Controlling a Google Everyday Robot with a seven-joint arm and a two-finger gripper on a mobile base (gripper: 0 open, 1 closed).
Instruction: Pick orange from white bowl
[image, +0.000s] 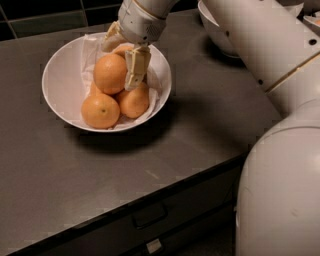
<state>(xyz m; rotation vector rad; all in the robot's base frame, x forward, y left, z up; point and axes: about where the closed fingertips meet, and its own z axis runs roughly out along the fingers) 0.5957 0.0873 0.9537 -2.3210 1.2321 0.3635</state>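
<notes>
My 2 fingers (136, 65) are spread much wider than the orange (107, 75) and not closed against it. 1 lies down its right side, tip pointing toward the fruit below. The other hangs clear of its upper left edge. So my gripper (118, 67) doesn't have the orange clamped between them, and it reaches down from the far side of the white bowl (55, 75).

The orange sits on top of the pile inside the white bowl, touching the fruit beneath it. Below it, at the front left, lies an orange with a small dark dot (100, 111). Another orange (134, 101) rests just under my right finger. Crinkled white paper (90, 45) lines the bowl and shows behind the pile.

The bowl stands on a dark grey counter (200, 135). My arm (260, 35) runs up to the right, passing in front of a second white bowl (215, 30) near the counter's back edge. A drawer handle (150, 215) shows below the counter's front edge.
</notes>
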